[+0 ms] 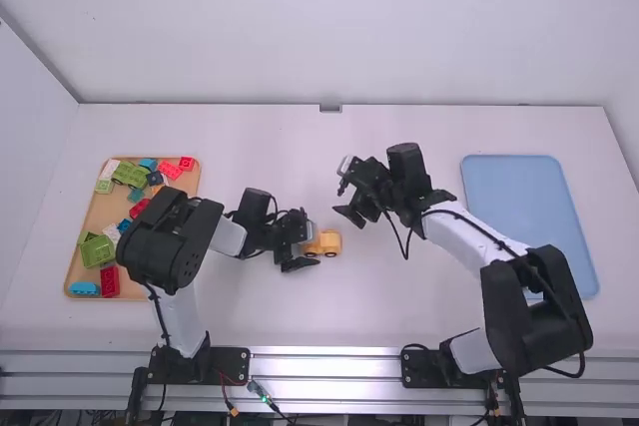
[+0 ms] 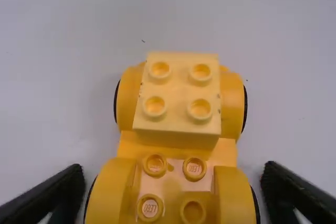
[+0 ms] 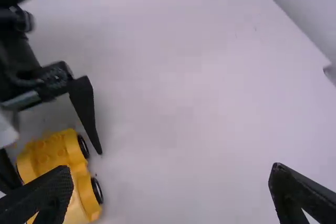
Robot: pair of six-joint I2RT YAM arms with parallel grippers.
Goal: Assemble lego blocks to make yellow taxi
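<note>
Straddling left gripper (image 1: 311,246), high view: fingers at the near end of the yellow car (image 1: 329,241), which sits on the surface (image 1: 384,296).
Right gripper (image 1: 342,198), high view: farther from the arm bases than the car, with the blue tray (image 1: 514,187) off to its right.
Block tray (image 1: 86,216), high view: left of the left gripper, well apart from it, holding mixed blocks.
Yellow car, left wrist view: one wheel pair between the left gripper's spread fingers, the other pair ahead of the tips under a paler four-stud brick (image 2: 178,95).
Yellow car, right wrist view: outside the right gripper's (image 3: 171,173) wide-spread fingers, past one of them.
</note>
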